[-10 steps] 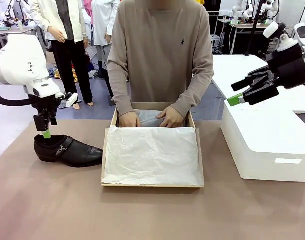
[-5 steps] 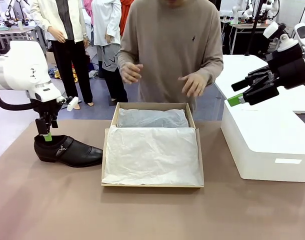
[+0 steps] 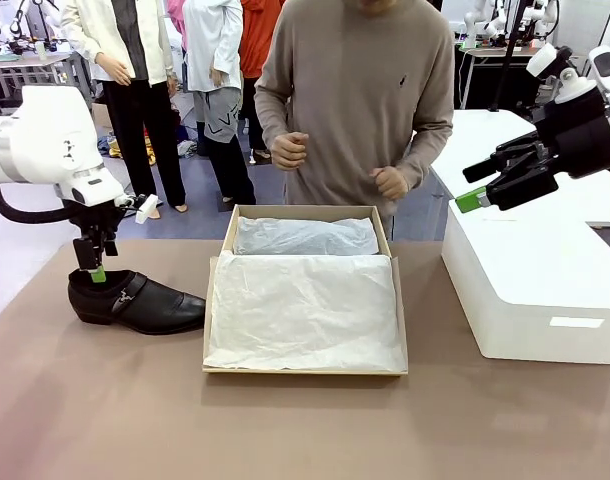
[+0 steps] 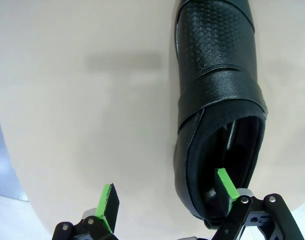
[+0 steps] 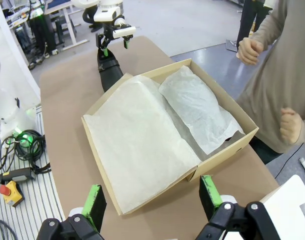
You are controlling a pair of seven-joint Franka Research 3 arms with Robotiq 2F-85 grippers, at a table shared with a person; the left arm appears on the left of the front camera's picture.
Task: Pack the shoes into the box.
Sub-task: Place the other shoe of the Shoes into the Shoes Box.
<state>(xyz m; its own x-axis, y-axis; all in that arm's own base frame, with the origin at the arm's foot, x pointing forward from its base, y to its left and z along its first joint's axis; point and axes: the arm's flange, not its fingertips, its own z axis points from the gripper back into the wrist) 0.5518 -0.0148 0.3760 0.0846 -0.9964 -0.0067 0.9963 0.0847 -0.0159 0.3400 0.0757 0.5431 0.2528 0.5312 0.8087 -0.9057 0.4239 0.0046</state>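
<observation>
Count, as seen:

- Shoe (image 3: 135,298): 1. Its heel wall sits between the left gripper's (image 3: 93,268) fingers, with one pad (image 4: 225,184) inside the opening and the other pad (image 4: 108,200) outside.
- Box (image 3: 228,240): 1, ahead of the right gripper's (image 3: 469,186) fingers, well apart.
- Tissue in the box: 1 flat sheet (image 3: 305,310) and 1 wrapped bundle (image 3: 305,237). Bundle contents cannot be told.
- White block (image 3: 525,290): 1, near the right fingers.
- Table (image 3: 285,430): 1.
- Grippers: 2, with 2 fingers each.
- Person (image 3: 355,90) at the table: 1, with a hand (image 3: 288,150) and a second hand (image 3: 390,182).
- Clothed figures behind (image 3: 125,60): at least 4.
</observation>
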